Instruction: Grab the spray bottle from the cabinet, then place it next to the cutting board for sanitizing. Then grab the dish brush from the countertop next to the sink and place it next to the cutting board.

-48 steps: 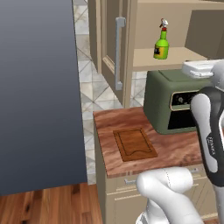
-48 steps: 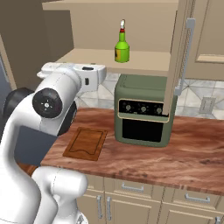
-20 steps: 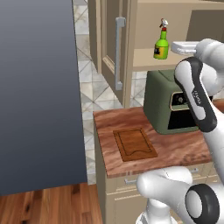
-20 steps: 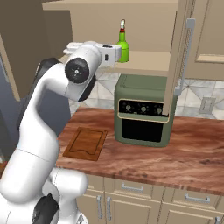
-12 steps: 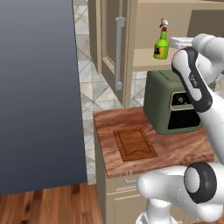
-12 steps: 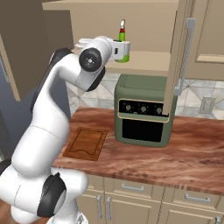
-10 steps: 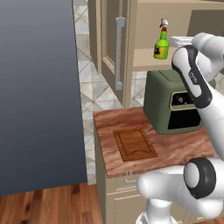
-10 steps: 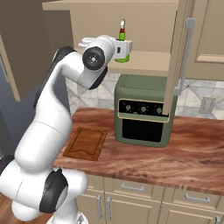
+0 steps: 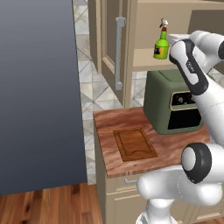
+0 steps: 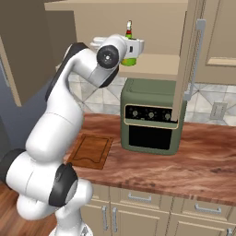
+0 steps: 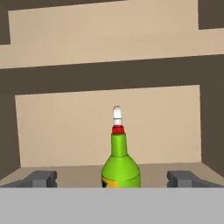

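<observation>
A simulated kitchen with beige cabinetry and a diamond-tiled wall holds a reddish-brown wood-grain counter (image 9: 131,164) on beige base units. Nearest on it, the cutting board (image 9: 134,144) lies flat toward the counter's left end, nothing on it. Just behind and to its right stands an olive-green countertop oven (image 9: 171,105), its dark glass door facing forward; the board and the oven are apart. Above the oven, the cabinet (image 10: 162,27) is open, its panelled door (image 9: 113,48) with a long grey bar handle swung out to the side. On the plain shelf (image 11: 148,170) the spray bottle (image 9: 161,45) stands upright, green body, red neck, pale trigger head on top. The arm reaches up to shelf height, and the gripper (image 11: 112,179) sits level with the bottle, its fingertips (image 11: 41,178) spread wide with the bottle's body still ahead of them, touching nothing. Behind the bottle is the cabinet's bare beige back wall.
</observation>
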You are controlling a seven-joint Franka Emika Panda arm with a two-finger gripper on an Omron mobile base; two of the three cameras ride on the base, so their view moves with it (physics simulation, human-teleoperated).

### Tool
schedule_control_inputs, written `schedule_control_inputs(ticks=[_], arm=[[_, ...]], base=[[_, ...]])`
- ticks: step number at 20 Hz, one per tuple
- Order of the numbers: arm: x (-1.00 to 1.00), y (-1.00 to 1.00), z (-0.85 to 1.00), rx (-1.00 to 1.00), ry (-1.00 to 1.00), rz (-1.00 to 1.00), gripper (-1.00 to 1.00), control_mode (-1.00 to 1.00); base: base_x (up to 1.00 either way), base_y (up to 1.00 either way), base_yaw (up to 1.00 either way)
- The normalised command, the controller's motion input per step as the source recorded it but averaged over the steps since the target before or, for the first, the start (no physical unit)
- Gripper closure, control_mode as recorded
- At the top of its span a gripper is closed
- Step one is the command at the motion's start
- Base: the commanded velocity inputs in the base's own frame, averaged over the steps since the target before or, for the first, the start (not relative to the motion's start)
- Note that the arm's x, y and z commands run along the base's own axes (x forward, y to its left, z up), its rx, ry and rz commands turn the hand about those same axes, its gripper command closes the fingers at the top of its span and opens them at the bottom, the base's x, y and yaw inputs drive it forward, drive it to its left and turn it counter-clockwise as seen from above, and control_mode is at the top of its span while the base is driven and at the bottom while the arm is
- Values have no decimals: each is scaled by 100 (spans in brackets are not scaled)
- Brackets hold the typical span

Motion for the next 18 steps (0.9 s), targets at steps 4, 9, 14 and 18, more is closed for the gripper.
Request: schedule_control_inputs(ticks=[4,9,14,18], arm=[[36,0,0,0,0,0,-100,-100],[38,-1,0,0,0,0,-100,-100],[41,0,0,0,0,0,-100,-100],[45,0,0,0,0,0,-100,-100]], base=[[0,0,0],[0,0,0],[0,0,0],[0,0,0]])
